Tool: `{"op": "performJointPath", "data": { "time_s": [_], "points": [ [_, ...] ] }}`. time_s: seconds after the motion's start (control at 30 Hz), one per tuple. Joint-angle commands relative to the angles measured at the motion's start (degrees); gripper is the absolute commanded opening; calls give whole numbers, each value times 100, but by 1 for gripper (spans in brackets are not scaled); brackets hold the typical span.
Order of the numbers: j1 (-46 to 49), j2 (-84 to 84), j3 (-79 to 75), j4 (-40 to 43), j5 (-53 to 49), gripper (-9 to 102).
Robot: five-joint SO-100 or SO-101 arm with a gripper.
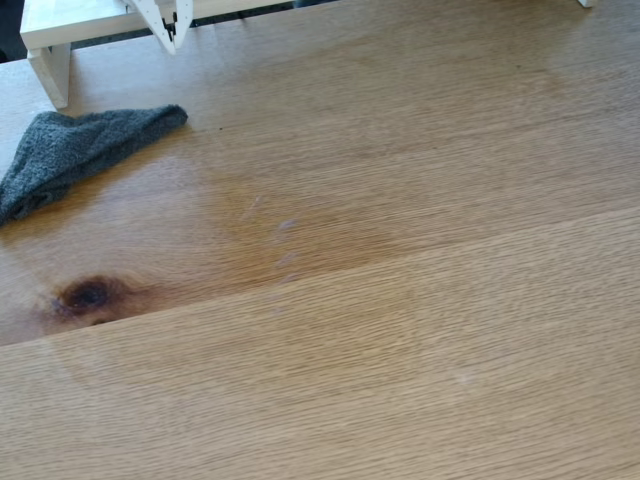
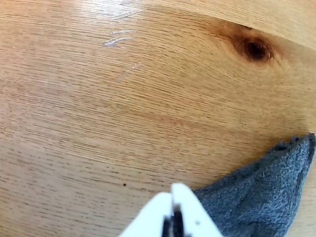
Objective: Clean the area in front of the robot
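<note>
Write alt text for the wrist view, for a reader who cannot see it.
A white gripper, jaws nearly together, pokes in from the bottom edge above a light oak tabletop, beside a crumpled grey cloth at lower right. A dark knot marks the wood at upper right, with faint shiny streaks near the top.

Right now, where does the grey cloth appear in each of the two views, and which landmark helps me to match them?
Fixed view: the grey cloth lies at the left edge, upper part, on the wooden tabletop.
Wrist view: the cloth fills the bottom right corner, beside the white gripper.
Shared landmark: the dark knot in the wood.
</note>
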Motion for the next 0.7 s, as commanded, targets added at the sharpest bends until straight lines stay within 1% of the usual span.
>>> {"op": "performJointPath", "data": {
  "time_s": [0.0,0.23,0.3,0.4,0.47,0.53,0.57,0.67],
  "points": [
    [835,-923,659,-563,-167,0],
    [888,-923,659,-571,-141,0],
    [967,-1081,650,-738,-105,0],
    [1415,-1626,650,-1512,-26,0],
    [1749,-1960,624,-2197,62,5],
    [1811,-2382,554,-2742,-97,14],
    [1828,-2531,492,-2892,-193,16],
    [1863,-3085,0,-2988,-211,19]
  ]
}}
